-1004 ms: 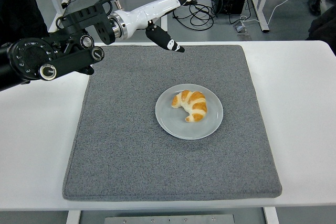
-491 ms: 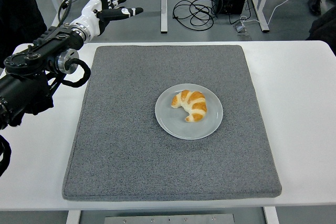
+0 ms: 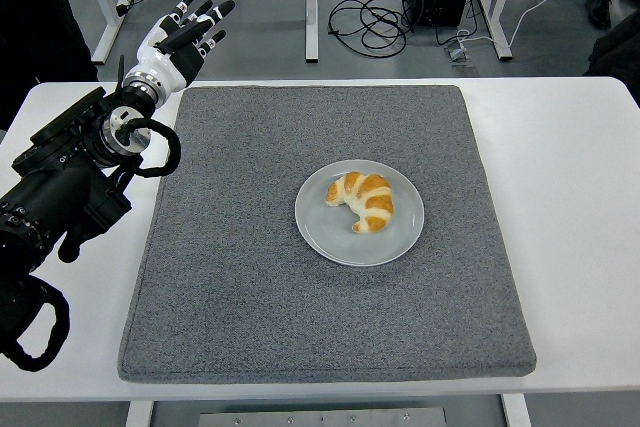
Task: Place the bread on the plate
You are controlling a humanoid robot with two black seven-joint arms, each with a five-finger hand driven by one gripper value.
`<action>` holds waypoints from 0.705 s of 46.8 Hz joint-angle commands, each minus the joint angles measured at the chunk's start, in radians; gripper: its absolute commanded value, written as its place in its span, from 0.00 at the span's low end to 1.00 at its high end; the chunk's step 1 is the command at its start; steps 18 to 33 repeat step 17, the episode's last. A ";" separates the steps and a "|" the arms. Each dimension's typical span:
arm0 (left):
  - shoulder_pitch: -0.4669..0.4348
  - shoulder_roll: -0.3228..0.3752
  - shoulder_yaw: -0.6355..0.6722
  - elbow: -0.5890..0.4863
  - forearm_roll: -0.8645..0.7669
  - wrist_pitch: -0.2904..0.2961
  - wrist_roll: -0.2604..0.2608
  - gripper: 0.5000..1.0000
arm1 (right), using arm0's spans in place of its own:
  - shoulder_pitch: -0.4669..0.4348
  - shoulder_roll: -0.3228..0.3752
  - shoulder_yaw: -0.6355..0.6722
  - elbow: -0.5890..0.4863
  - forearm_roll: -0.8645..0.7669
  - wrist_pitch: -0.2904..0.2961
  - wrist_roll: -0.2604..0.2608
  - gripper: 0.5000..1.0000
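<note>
- One bread lies on the plate: a croissant, curved like a crescent, with its two tips pointing toward the left and toward the table's near edge.
- Its crust is golden brown, crossed by paler cream bands where the layers overlap; the tip nearer the camera looks darkest.
- It sits slightly toward the far half of the plate, wholly inside the rim, with nothing touching it.
- The plate is round, plain and pale grey-white, and rests near the middle of a square grey mat.
- The mat covers most of the white table, leaving bare strips on both sides.
- The left hand is raised above the table's far left corner, well apart from the plate, its white fingers with black tips spread out straight and holding nothing.
- The black left arm runs from the left edge along the mat's left side.
- Cables lie coiled on the floor beyond the table.
</note>
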 commanded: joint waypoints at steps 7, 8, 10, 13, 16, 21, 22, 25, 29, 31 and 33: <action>0.027 -0.010 -0.009 0.001 -0.009 -0.004 0.005 0.95 | 0.005 0.000 0.002 0.009 0.000 0.002 0.000 1.00; 0.028 -0.010 -0.009 0.001 -0.009 -0.004 0.008 0.95 | 0.006 0.000 0.002 0.010 0.000 0.002 0.000 1.00; 0.030 -0.010 -0.009 0.000 -0.009 -0.004 0.011 0.95 | 0.006 0.000 0.001 0.010 0.000 0.002 0.000 1.00; 0.030 -0.010 -0.009 0.000 -0.009 -0.004 0.013 0.95 | 0.006 0.000 -0.001 0.010 0.000 0.002 0.000 1.00; 0.030 -0.010 -0.009 0.000 -0.009 -0.004 0.013 0.95 | 0.006 0.000 -0.004 0.010 0.000 0.002 0.000 1.00; 0.030 -0.010 -0.009 0.000 -0.009 -0.004 0.013 0.95 | 0.006 0.000 -0.004 0.010 0.000 0.002 0.000 1.00; 0.030 -0.010 -0.009 0.000 -0.009 -0.004 0.013 0.95 | 0.006 0.000 -0.004 0.010 0.000 0.002 0.000 1.00; 0.030 -0.010 -0.009 0.000 -0.009 -0.004 0.013 0.95 | 0.006 0.000 -0.004 0.010 0.000 0.002 0.000 1.00; 0.030 -0.010 -0.009 0.000 -0.009 -0.004 0.013 0.95 | 0.006 0.000 -0.004 0.010 0.000 0.002 0.000 1.00; 0.030 -0.010 -0.009 0.000 -0.009 -0.004 0.013 0.95 | 0.006 0.000 -0.004 0.010 0.000 0.002 0.000 1.00; 0.030 -0.010 -0.009 0.000 -0.009 -0.004 0.013 0.95 | 0.006 0.000 -0.004 0.010 0.000 0.002 0.000 1.00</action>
